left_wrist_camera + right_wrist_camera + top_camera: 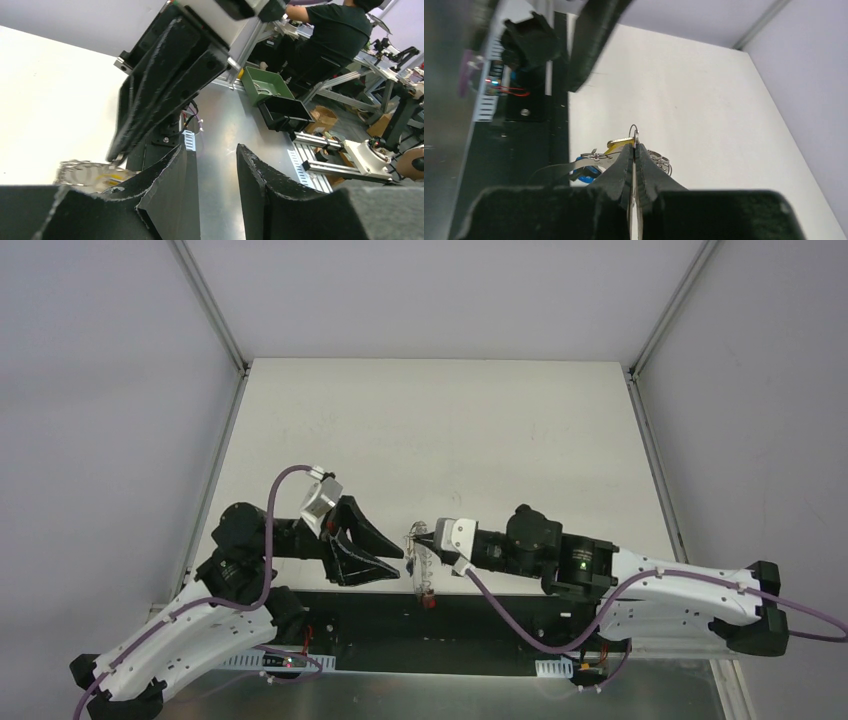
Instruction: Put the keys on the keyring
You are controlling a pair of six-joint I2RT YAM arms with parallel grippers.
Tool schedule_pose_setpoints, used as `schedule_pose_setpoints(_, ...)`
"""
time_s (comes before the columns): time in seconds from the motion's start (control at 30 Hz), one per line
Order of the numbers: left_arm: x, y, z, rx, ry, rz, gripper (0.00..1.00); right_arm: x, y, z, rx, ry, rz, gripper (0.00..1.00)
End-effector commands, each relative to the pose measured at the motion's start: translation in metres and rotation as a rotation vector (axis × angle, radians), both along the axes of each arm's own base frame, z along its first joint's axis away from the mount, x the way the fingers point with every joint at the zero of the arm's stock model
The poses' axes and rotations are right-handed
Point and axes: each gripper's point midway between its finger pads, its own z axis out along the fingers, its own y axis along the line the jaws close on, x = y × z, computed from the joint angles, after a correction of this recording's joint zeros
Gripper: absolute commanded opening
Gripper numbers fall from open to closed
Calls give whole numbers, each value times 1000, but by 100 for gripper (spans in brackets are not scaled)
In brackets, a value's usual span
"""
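From overhead we see soft, even light: the white table [440,430] is bright without glare, and only faint shadows lie under the arms [200,625] near its front edge. In the left wrist view the table is blown out to plain white at the left. The keyring [87,175] is a pale blur low in the frame, and the left claw [210,155], close to the lens, is dark yet shows its grain. In the right wrist view the left edge smears out of focus — the right claw [634,150] is a black mass, with the keyring's wire glinting at its tip.
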Motion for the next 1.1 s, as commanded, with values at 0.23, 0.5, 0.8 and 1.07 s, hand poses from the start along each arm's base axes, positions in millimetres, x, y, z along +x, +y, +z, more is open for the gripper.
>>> schedule_pose_setpoints(0.23,11,12,-7,21,-36,127,42,105,1,6,64,-30,-454,0)
schedule_pose_setpoints(0.5,7,19,-5,17,-45,141,43,158,-15,-54,-39,67,-632,0)
schedule_pose_setpoints(0.8,7,21,-11,24,-54,155,43,165,-46,-135,-110,166,-761,0)
schedule_pose_setpoints(1.07,7,21,-14,30,-50,153,43,174,-62,-188,-145,256,-894,0)
